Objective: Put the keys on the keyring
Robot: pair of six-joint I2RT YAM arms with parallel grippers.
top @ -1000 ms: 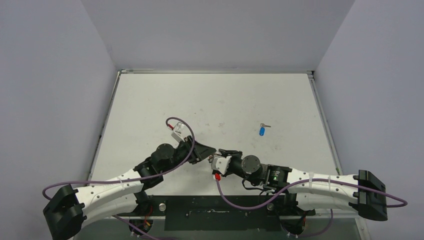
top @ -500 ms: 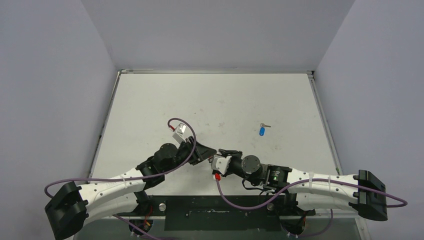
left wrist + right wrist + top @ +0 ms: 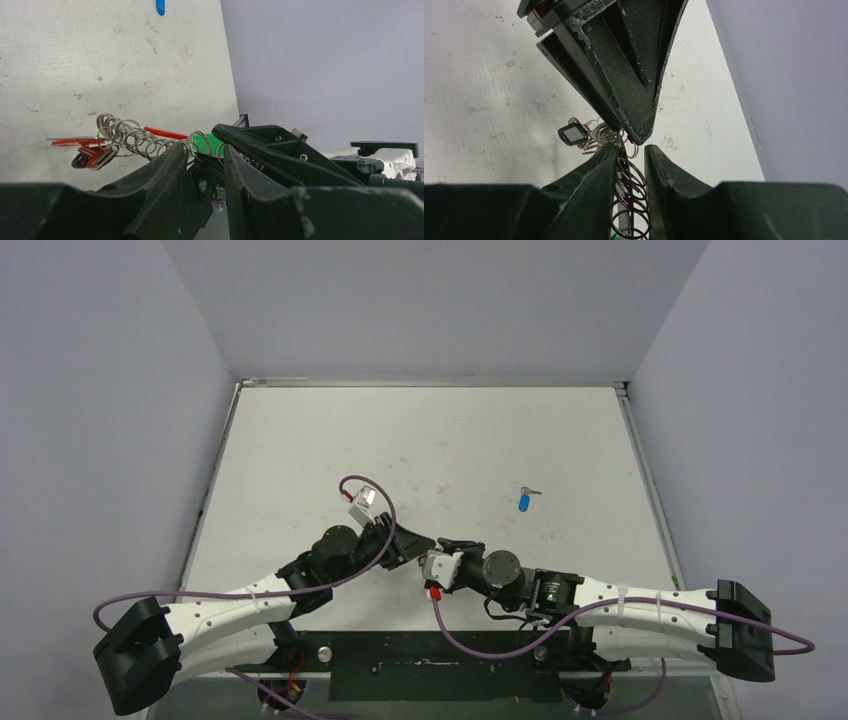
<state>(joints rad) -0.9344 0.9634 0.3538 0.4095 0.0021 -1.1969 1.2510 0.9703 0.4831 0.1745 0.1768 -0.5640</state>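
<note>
The keyring (image 3: 127,135), a silvery wire coil with a red section (image 3: 165,133), hangs stretched between both grippers above the near middle of the table. My left gripper (image 3: 202,147) is partly open at one end of the coil. My right gripper (image 3: 630,149) is shut around the coil (image 3: 628,200), which runs lengthwise between its fingers. The green key's head (image 3: 212,142) shows among the coils by the fingertips, and a green bit (image 3: 615,234) shows deep in the right jaws. The blue key (image 3: 524,502) lies alone on the table, also at the top of the left wrist view (image 3: 160,6).
A red-headed key (image 3: 80,142) and a small dark fob (image 3: 571,134) dangle from the coil's free end. The two grippers meet tip to tip in the top view, left (image 3: 418,540) and right (image 3: 442,544). Purple cables loop over both arms. Grey walls enclose the table.
The left arm has shifted slightly to the right and forward, with its wrist turning a little. The right arm and the blue key have not moved.
</note>
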